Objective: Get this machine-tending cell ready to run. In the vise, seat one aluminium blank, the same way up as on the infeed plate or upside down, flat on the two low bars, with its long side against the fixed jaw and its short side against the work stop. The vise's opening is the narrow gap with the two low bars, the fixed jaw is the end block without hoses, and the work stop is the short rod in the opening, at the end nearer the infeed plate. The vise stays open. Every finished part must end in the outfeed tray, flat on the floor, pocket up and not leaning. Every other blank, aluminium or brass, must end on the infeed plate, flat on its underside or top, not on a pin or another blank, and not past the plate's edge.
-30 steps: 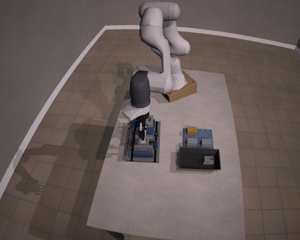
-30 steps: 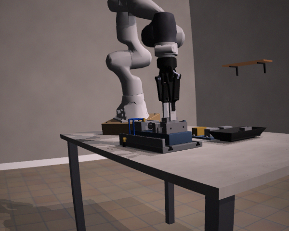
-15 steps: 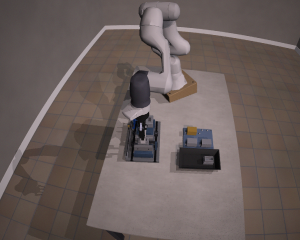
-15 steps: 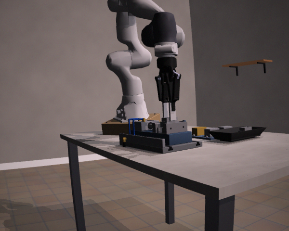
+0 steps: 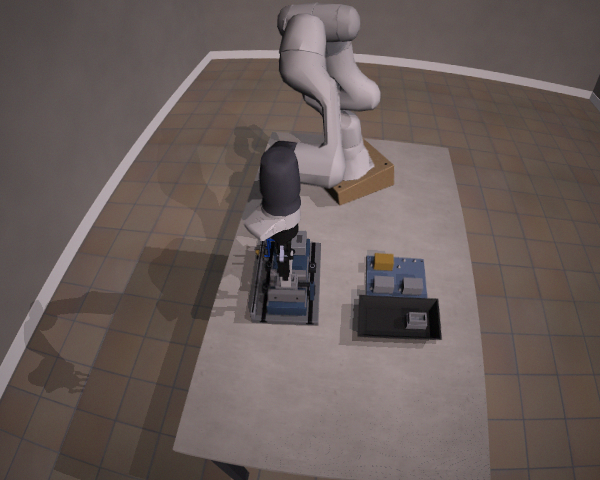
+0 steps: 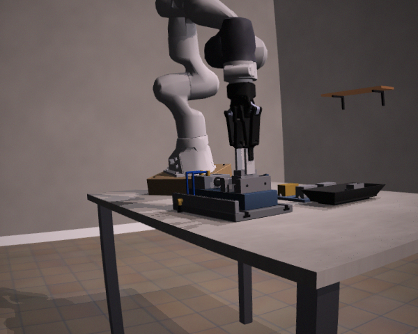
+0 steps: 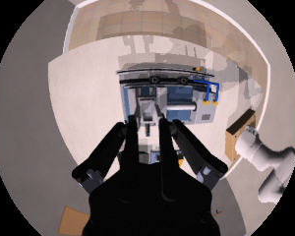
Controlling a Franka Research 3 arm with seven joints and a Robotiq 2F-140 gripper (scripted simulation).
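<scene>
Gripping grey part (image 5: 288, 281) in vise (image 5: 269, 307) opening | jaws (image 6: 244, 165) clamped narrowly on it

Table top (image 6: 345, 229) looks pale, matt, faintly speckled like stone or laminate; its legs (image 6: 108, 259) are dark matt metal. Vise (image 6: 237, 201) shows dull grey metal blocks on blue-painted parts. Tray (image 5: 372, 315) is matt black, plastic-like. Arm (image 6: 187, 86) shells are smooth satin white; base (image 5: 378, 180) looks like wood

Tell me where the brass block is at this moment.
In the top view, the brass block lies on the blue plate, at its corner toward the robot base, behind two grey blocks and the black tray.
</scene>
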